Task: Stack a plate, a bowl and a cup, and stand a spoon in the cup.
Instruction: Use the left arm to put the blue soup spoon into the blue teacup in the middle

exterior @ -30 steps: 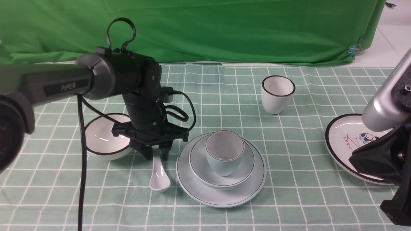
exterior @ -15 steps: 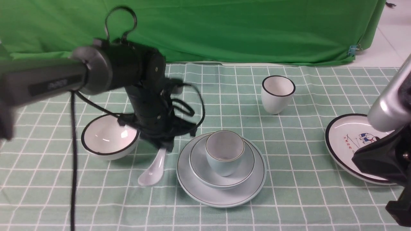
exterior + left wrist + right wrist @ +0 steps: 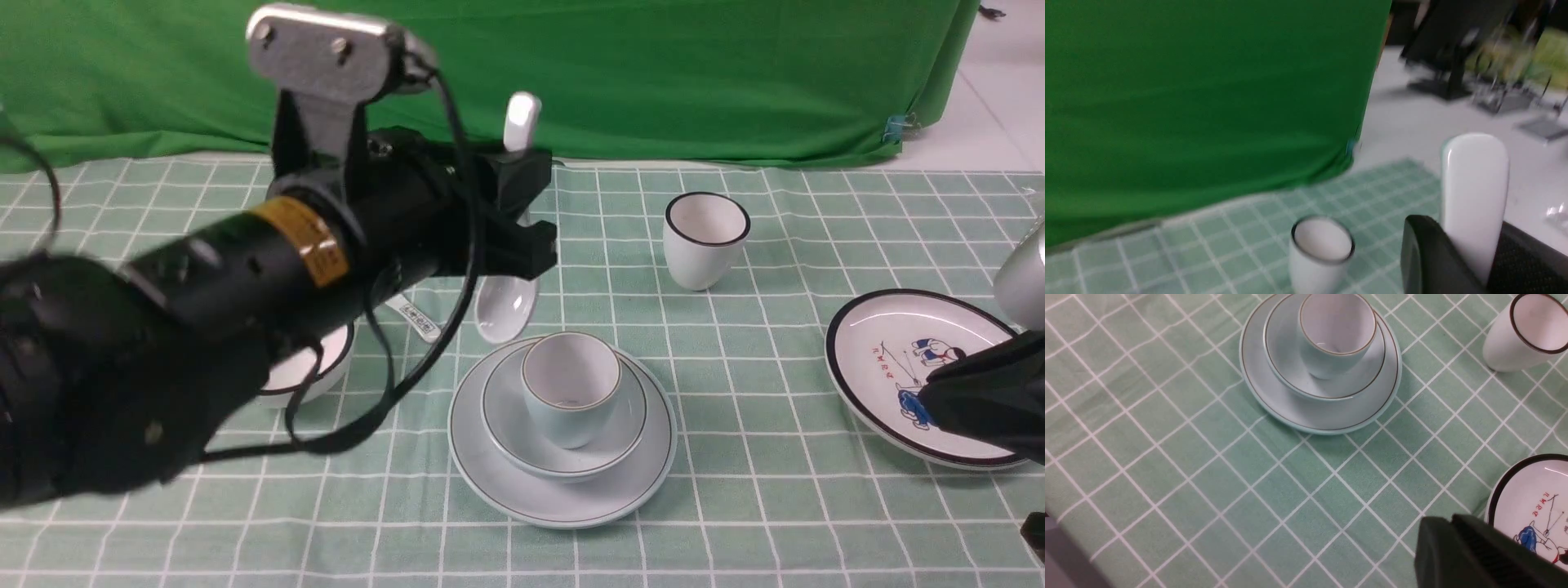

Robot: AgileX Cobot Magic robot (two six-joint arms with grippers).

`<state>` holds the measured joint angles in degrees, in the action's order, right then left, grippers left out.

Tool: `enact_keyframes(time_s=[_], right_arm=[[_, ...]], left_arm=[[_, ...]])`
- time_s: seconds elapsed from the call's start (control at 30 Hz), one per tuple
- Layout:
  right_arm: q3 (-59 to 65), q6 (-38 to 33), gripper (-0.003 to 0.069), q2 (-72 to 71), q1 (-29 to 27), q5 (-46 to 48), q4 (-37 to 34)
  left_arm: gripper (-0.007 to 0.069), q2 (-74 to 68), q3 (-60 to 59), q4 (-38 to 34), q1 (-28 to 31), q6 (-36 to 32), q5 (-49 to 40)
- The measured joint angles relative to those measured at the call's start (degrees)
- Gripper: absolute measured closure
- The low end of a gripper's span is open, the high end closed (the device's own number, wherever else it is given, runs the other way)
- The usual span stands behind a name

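The pale blue cup stands in the shallow bowl, which sits on the plain plate at the middle front. In the right wrist view the cup, bowl and plate show stacked, and the cup is empty. My left gripper is shut on the white spoon, which hangs nearly upright, scoop down, just behind and left of the stack. Its handle rises between the jaws. My right gripper is shut and empty, high over the cloth beside the picture plate.
A white black-rimmed cup stands at the back right. A black-rimmed plate with cartoon figures lies at the right. A black-rimmed bowl and a printed spoon handle show partly behind my left arm. A green curtain backs the table.
My left gripper closed on the spoon, lifted it off the cloth and swung it up and right, turning it upright beside the stack. The right arm barely moved.
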<state>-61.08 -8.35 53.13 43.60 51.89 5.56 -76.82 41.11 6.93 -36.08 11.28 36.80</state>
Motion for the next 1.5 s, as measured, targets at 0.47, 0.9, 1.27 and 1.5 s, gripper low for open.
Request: enact_keyframes(time_s=[0.47,0.9,1.27,1.5], right_arm=[[0.1,0.1,0.0589,0.0,0.0,-0.1,0.0],[0.1,0.1,0.0589,0.0,0.0,-0.1,0.0],[0.1,0.1,0.0589,0.0,0.0,0.1,0.0],[0.1,0.1,0.0589,0.0,0.0,0.1,0.0]], left_arm=[[0.0514,-17.6,-1.9,9.4,-0.1,3.7,23.0],[0.0514,-27.0,-0.3,5.0,1.4,3.5,27.8],[0.0514,-31.8,0.1,4.7,1.4,3.5,26.9],[0.0424,-33.1,0.1,5.8,1.4,3.5,26.8]])
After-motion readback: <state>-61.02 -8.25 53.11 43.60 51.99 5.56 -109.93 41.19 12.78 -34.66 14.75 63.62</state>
